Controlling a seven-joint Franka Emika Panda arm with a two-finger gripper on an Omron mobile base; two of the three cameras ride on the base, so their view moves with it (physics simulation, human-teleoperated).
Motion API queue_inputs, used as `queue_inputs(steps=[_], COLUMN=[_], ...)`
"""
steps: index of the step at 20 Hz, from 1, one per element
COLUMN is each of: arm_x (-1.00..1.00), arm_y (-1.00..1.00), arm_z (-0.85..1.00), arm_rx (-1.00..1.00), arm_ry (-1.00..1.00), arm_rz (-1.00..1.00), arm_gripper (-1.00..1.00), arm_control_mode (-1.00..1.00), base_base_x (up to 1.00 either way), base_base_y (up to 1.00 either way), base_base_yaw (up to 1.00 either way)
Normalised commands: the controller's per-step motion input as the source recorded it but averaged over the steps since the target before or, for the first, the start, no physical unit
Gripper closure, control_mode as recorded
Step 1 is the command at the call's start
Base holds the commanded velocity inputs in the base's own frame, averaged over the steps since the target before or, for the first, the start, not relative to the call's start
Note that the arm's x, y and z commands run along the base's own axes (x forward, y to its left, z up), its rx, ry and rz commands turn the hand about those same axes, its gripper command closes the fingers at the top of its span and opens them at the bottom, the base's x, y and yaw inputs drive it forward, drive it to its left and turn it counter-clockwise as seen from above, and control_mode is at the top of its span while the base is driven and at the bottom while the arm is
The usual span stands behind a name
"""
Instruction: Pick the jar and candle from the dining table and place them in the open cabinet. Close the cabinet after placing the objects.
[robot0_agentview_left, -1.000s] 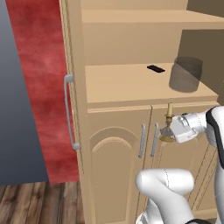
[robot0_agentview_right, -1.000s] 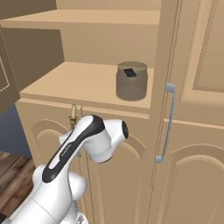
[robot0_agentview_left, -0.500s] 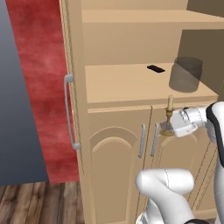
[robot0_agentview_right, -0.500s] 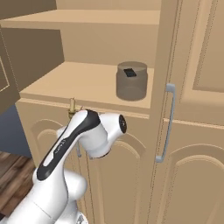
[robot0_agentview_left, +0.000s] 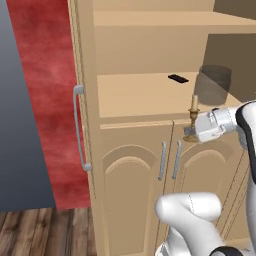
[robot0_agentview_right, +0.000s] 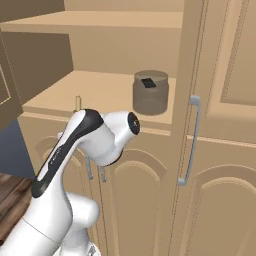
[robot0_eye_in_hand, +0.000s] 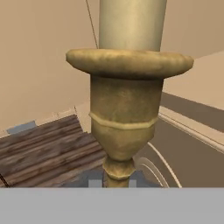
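My gripper is shut on the brass-gold holder of the candle, holding it upright just in front of the shelf edge of the open cabinet. In the right base view the cream tip of the candle pokes up behind my arm, and up close in the hand view is the candle with its holder. The smoky-grey jar stands on the shelf, to the right of the candle; the jar is near the right-hand door. The dining table is out of view.
A tiny flat black object lies on the shelf behind the candle. The open left door's handle sticks out at the left. Another door handle is at the right. Lower arched doors are shut, and a red wall lies beyond.
My gripper has lifted the candle from in front of the lower doors up to shelf level. The jar and the black object have not moved.
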Motion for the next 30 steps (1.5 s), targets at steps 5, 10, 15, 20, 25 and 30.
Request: queue_inputs(steps=[5,10,15,20,25,30], arm_x=[0.31,0.53,0.61,0.38,0.42,0.55], arm_y=[0.04,0.1,0.1,0.03,0.0,0.0], arm_z=[0.38,0.16,0.03,0.01,0.01,-0.01], arm_rx=[0.0,0.0,-0.01,-0.06,-0.04,-0.01], arm_ry=[0.0,0.0,0.0,-0.06,-0.04,-0.01], arm_rz=[0.0,0.0,0.0,0.0,0.0,0.0], arm_gripper=[1.0,1.0,1.0,1.0,1.0,1.0], arm_control_mode=[-1.0,-1.0,-1.0,-1.0,-1.0,-1.0], base_base_x=[0.0,0.0,0.0,0.0,0.0,0.0], base_base_y=[0.0,0.0,0.0,0.0,0.0,0.0], base_base_yaw=[0.0,0.0,0.0,0.0,0.0,0.0])
